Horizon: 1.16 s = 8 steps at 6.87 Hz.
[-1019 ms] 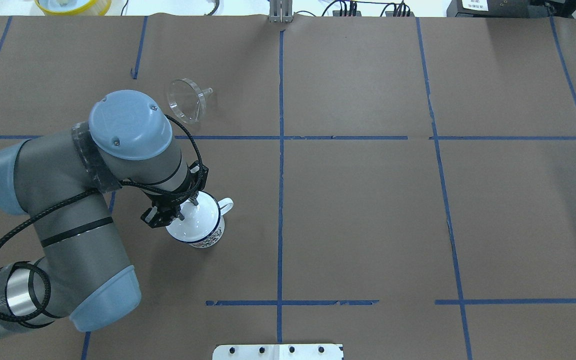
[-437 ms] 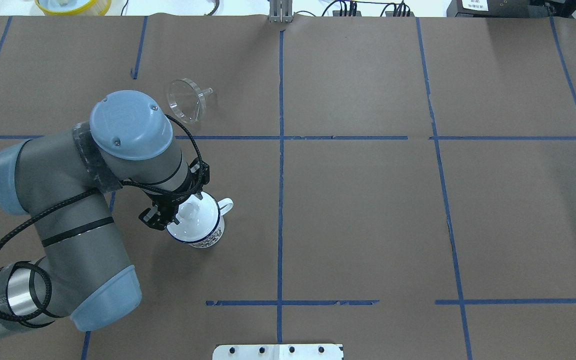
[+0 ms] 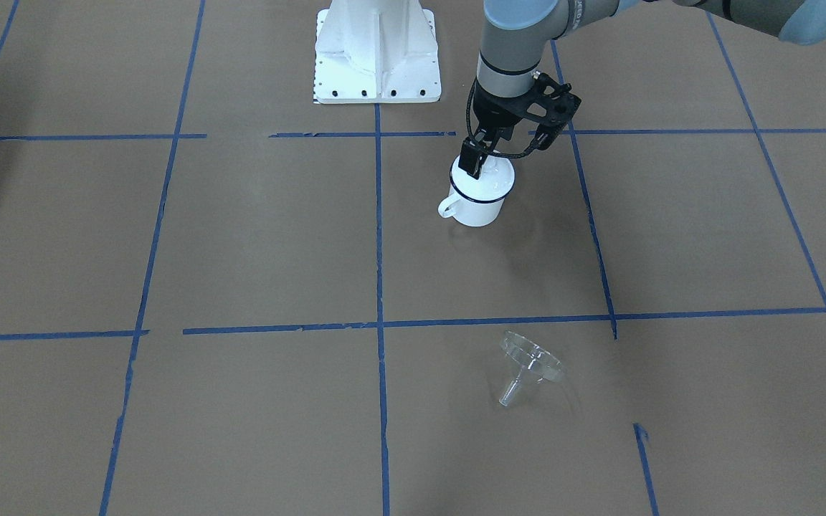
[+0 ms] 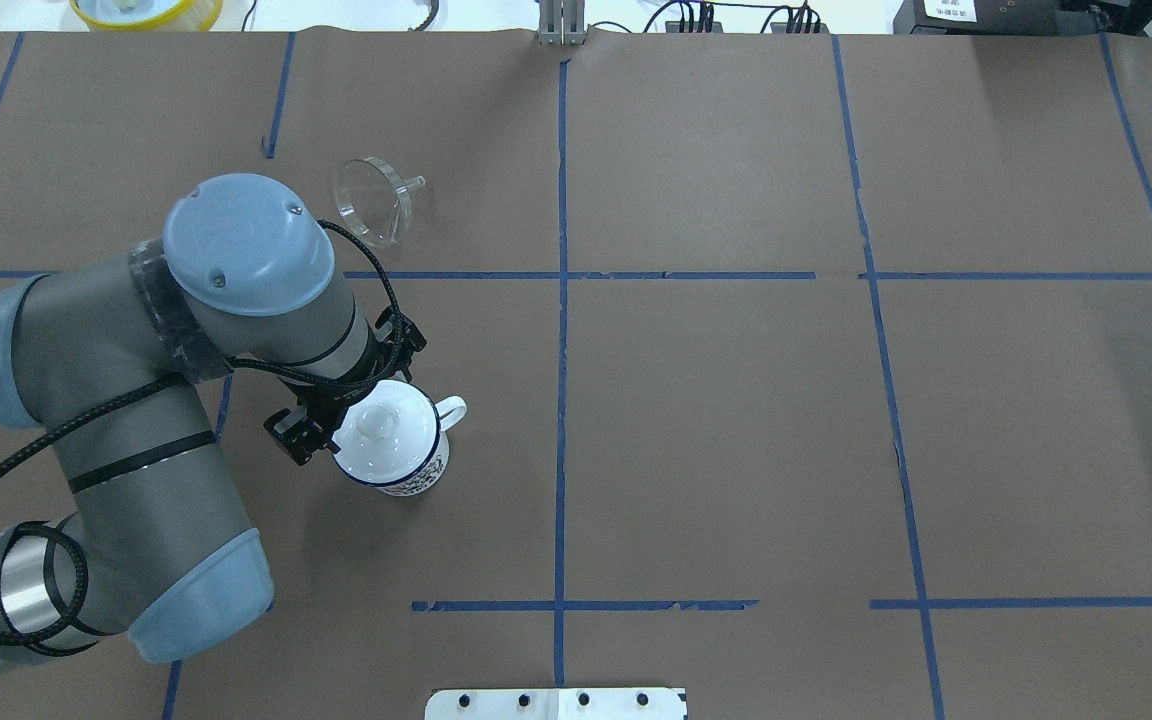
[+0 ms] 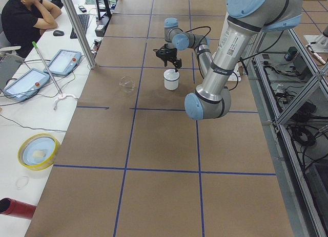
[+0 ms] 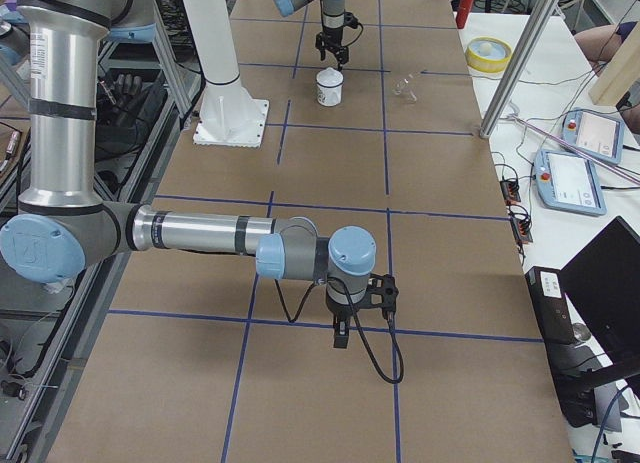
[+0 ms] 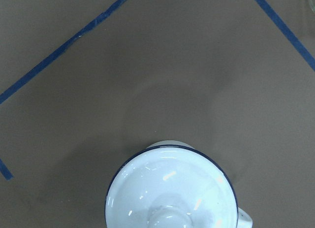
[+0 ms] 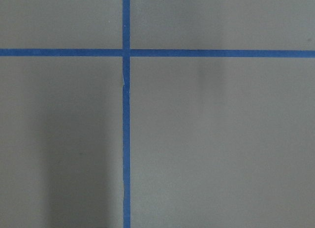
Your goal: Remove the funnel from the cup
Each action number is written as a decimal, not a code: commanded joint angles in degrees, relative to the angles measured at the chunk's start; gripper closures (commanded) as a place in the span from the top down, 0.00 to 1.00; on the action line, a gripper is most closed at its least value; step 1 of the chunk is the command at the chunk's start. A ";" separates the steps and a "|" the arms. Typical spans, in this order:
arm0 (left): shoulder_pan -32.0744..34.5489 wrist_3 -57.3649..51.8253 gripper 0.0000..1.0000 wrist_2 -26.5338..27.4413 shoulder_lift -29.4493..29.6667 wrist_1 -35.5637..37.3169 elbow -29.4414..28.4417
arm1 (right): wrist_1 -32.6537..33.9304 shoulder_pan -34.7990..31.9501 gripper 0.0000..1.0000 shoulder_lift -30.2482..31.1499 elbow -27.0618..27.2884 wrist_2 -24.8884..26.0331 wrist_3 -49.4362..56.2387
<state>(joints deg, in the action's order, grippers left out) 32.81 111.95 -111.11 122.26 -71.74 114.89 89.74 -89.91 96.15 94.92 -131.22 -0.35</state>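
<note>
Desk (image 4: 736,400) is carrying one cup (image 4: 414,475), one lid (image 4: 376,425) and one funnel (image 4: 373,200); two tools are working above. Left tool (image 3: 483,165) is hovering released over the lidded cup, and the funnel is lying sideways, well apart from it. Right tool (image 6: 340,338) is hanging far off, open and empty.

White cup (image 3: 479,209), dark blue rim; clear funnel (image 3: 532,357)

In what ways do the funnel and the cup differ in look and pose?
The funnel is clear; the cup is white with a dark blue rim. The funnel lies on its side, while the cup stands upright. The cup bears a white lid; the funnel bears nothing. Both rest on the brown table, apart.
</note>
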 commanded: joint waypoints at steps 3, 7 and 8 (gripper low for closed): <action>13.90 -34.85 1.00 -7.07 -9.35 -5.82 1.22 | 0.00 0.00 1.00 0.00 0.00 0.00 0.00; 39.74 -84.56 1.00 -19.75 -23.98 -12.55 -5.69 | 0.00 0.00 1.00 0.00 -0.09 0.00 0.00; 46.31 -94.45 1.00 -20.28 -24.08 -12.55 -10.60 | 0.00 0.00 1.00 0.00 0.00 0.00 0.00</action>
<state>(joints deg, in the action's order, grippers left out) 71.44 31.52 -130.18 99.21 -84.13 109.42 89.74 -89.91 96.15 94.89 -131.22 -0.35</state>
